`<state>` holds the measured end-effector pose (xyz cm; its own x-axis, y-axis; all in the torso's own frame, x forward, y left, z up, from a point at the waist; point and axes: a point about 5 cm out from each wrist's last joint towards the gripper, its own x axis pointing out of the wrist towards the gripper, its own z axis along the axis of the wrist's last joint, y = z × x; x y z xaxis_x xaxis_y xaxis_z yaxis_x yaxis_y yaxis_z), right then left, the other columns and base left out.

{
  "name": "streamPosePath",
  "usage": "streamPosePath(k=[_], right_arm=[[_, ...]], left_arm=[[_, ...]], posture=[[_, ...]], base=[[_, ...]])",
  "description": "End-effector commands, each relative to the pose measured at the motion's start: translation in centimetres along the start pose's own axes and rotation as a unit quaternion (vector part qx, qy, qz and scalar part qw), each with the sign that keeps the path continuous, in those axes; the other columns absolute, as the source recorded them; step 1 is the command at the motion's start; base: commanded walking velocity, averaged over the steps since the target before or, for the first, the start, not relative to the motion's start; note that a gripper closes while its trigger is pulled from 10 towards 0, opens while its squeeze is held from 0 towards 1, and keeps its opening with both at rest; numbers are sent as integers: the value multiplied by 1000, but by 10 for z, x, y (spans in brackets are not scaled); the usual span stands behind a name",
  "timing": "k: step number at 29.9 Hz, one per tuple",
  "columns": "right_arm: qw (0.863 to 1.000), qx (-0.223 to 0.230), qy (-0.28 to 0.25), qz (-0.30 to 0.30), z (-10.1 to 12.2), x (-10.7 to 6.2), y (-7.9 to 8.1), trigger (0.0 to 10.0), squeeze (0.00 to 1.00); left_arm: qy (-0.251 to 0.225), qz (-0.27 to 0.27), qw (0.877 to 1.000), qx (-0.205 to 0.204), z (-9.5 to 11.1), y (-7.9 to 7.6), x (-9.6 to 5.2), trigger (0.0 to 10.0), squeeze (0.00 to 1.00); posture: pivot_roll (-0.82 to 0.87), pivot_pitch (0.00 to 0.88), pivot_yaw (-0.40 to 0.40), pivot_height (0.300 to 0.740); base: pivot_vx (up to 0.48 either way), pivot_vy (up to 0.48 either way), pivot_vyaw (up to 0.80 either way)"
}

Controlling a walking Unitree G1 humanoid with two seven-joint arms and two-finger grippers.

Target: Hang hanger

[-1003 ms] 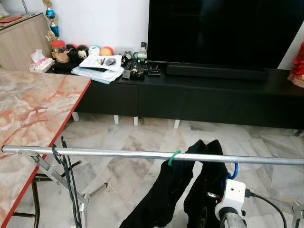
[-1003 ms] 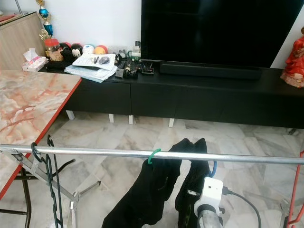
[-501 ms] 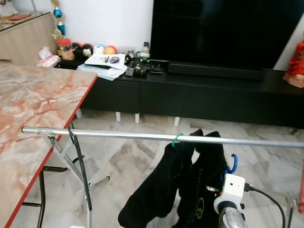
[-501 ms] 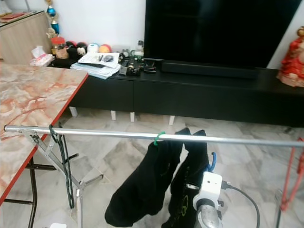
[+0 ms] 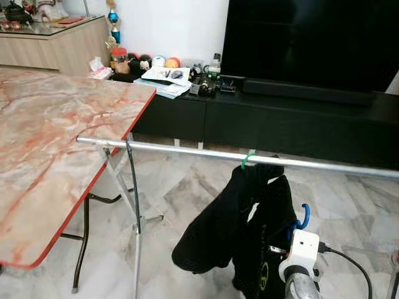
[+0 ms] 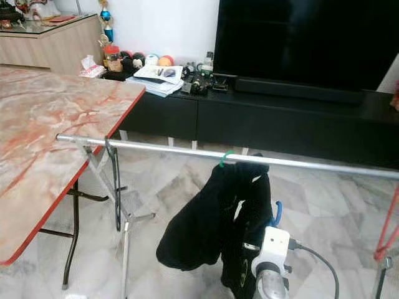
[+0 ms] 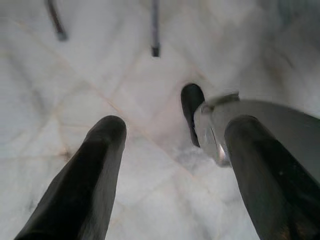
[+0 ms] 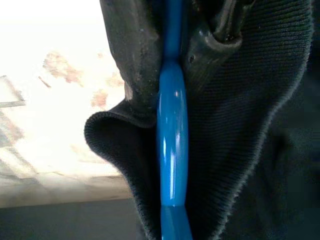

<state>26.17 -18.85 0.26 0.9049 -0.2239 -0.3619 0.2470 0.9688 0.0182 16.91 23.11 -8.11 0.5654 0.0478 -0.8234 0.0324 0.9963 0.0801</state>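
The robot has stepped back and turned; the rail now sits farther off, so hanging waits. The right claw seems clamped on the blue hanger with its black garment, below the rail. The left claw gapes wide over the floor.
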Motion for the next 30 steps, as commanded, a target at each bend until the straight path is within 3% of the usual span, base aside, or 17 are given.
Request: streamPosePath(k=[1, 30], right_arm=[[1000, -4, -16, 0, 7, 2, 0, 10000, 0], [1000, -14, -5, 5, 5, 5, 2, 10000, 0]], left_arm=[[24, -5, 1000, -1, -14, -1, -2, 10000, 0], [24, 0, 1000, -8, -13, -1, -2, 10000, 0]], posture=[[105, 0, -29, 740], [113, 0, -32, 740]], base=[[-277, 0, 0], [-280, 0, 0]])
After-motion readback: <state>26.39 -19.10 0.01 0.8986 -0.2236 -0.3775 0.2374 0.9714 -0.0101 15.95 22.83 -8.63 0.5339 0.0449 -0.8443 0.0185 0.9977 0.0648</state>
